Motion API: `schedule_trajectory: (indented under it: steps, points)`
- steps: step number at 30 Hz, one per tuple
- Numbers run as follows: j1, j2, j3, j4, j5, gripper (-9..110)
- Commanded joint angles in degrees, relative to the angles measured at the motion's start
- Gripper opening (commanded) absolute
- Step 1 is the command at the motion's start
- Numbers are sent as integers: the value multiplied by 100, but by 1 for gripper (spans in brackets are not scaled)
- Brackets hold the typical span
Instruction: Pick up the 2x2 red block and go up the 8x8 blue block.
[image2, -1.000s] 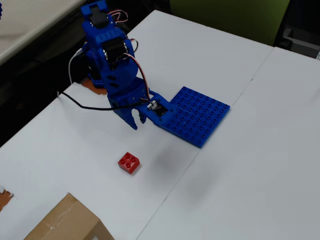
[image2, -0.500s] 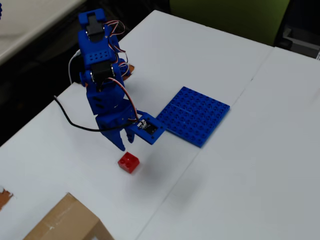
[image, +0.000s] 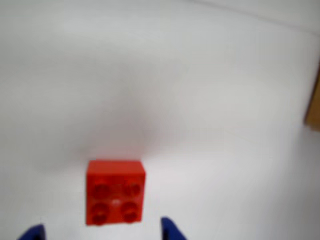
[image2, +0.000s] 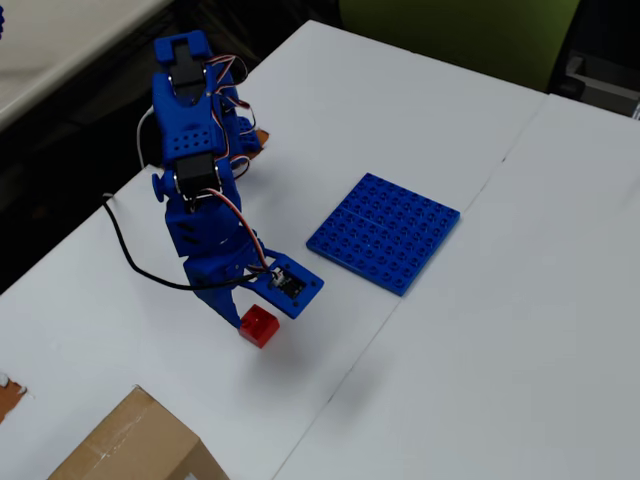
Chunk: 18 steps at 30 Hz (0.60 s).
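"What worries you here?"

"The approach. In the wrist view the 2x2 red block (image: 115, 192) sits between the two blue fingertips (image: 171, 230) at the bottom edge, but nearer the right one than the left, and it looks a touch skewed to them. If the hand (image: 102, 234) drops as it is, I'd guess one finger lands on the studs or shoves the brick sideways across the white surface (image: 200, 100) instead of straddling it. It's a light little thing; it would skid easily."

"Is the hand on it yet?"

"Not that I can see. The fingers are spread wider than the brick, holding nothing. From the overhead view the hand (image2: 243, 303) hangs right above the red block (image2: 259, 326), so close I can't tell whether a tip brushes it."

"And the target?"

"The 8x8 blue block (image2: 385, 232) lies flat on the surface, well apart from the brick, up and to the right in the overhead view. Nothing stands between them. A weak pinch on one corner could let the brick twist or fall on the way over."

"That cardboard box?"

"The cardboard box (image2: 130, 445) sits near the lower edge, out of the path, I think."
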Motion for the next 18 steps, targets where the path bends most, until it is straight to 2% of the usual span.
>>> schedule_trajectory:
  steps: [1,18]
  points:
    - [-18,-26,-404,-70,141,31]
    - [-35,-501,-677,-44,229,31]
